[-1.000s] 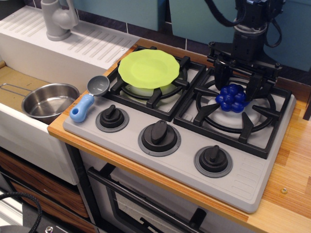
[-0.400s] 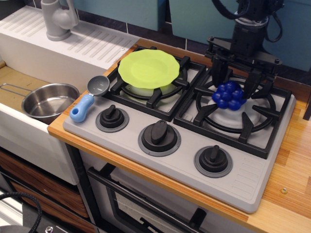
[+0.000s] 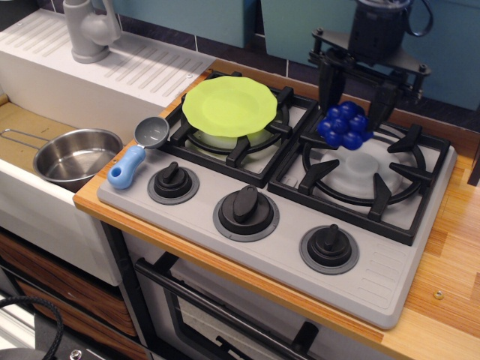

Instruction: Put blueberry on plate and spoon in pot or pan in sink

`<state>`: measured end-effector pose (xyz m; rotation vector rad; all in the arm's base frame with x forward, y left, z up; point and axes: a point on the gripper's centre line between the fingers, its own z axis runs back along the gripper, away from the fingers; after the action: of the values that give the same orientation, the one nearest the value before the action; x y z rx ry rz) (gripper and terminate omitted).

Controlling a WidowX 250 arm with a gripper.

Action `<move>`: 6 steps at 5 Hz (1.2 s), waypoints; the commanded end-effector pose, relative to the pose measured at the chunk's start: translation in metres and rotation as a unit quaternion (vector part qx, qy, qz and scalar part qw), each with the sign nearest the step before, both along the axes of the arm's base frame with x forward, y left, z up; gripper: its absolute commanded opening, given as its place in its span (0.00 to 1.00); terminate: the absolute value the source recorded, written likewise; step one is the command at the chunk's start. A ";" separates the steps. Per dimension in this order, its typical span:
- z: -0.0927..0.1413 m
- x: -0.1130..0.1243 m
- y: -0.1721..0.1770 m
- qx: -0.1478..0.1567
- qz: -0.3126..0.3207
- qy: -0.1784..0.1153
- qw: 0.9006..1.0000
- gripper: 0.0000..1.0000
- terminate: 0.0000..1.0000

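My gripper is shut on the blueberry, a dark blue cluster held lifted above the right burner. The lime-green plate rests on the left burner, to the left of the gripper. The spoon, grey bowl and light-blue handle, lies on the stove's front left corner. The steel pan with its wire handle sits in the sink at the left.
A grey faucet stands on the ribbed white drainboard at the back left. Three black knobs line the stove's front. Wooden counter runs along the right.
The gripper has risen and shifted left with the blueberry, lifting it off the right burner towards the plate.
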<state>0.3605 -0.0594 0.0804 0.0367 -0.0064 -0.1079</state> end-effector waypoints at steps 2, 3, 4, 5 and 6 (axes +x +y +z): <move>0.045 0.020 0.032 0.006 -0.044 -0.075 0.996 0.00 0.00; 0.050 0.028 0.050 0.013 -0.059 -0.076 0.995 0.00 0.00; 0.055 0.033 0.068 0.018 -0.070 -0.074 0.995 0.00 0.00; 0.057 0.037 0.087 0.017 -0.080 -0.072 0.994 0.00 0.00; 0.056 0.040 0.100 0.016 -0.085 -0.067 0.994 0.00 0.00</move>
<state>0.3923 0.0403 0.1118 0.0593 -0.0751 -0.2781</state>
